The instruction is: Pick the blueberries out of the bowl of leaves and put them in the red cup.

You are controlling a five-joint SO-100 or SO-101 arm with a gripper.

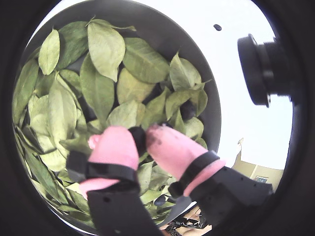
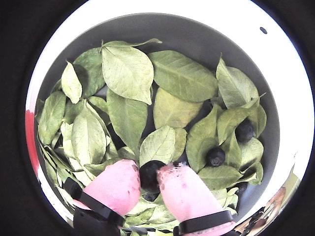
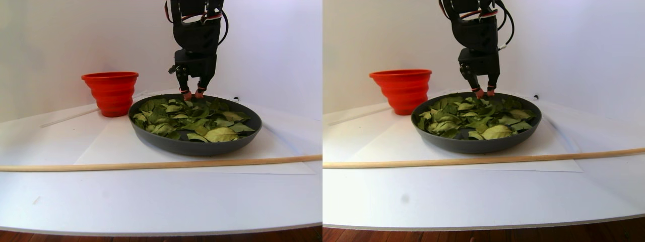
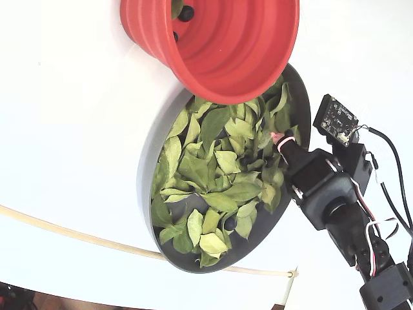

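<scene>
The dark grey bowl (image 2: 197, 34) is full of green leaves (image 2: 128, 73). My gripper (image 2: 150, 172), with pink fingertips (image 2: 120, 184), is shut on a blueberry (image 2: 147, 176) at the near edge of the leaf pile; in a wrist view the same blueberry (image 1: 138, 140) sits in the gripper (image 1: 140, 135). Two more blueberries (image 2: 244, 130) (image 2: 215, 156) lie among the leaves to the right. In the stereo pair view the gripper (image 3: 193, 93) reaches down to the far side of the bowl (image 3: 191, 143), with the red cup (image 3: 112, 96) to its left. The fixed view shows dark berries (image 4: 186, 11) inside the red cup (image 4: 239, 45).
A long wooden stick (image 3: 151, 165) lies across the white table in front of the bowl. A second camera lens (image 1: 263, 69) juts in at the right of a wrist view. A small black dot (image 2: 263, 30) marks the white surface beyond the bowl.
</scene>
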